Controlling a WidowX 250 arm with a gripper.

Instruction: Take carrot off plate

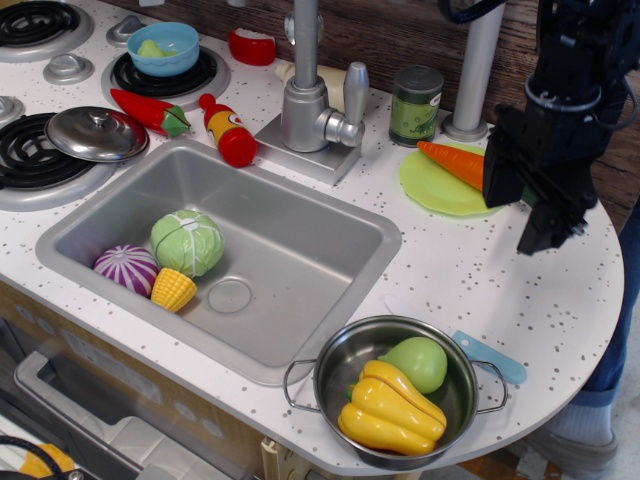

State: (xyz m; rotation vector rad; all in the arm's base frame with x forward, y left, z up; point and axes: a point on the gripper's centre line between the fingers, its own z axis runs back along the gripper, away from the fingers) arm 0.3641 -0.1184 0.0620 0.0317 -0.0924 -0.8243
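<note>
The orange carrot (pixel 452 162) lies across the light lime-green plate (pixel 436 185) on the counter right of the sink. Its pointed tip faces left; its thick end is hidden behind my gripper. My black gripper (pixel 519 212) hangs open over the plate's right edge, with its left finger (pixel 498 178) in front of the carrot's thick end and its right finger (pixel 536 232) over the counter. It holds nothing.
A green can (pixel 416 103) and a grey post (pixel 473 70) stand behind the plate. A faucet (pixel 310 90) and sink (pixel 300 250) lie to the left. A steel pot (pixel 396 390) with toy vegetables and a blue utensil (pixel 490 357) sit at the front.
</note>
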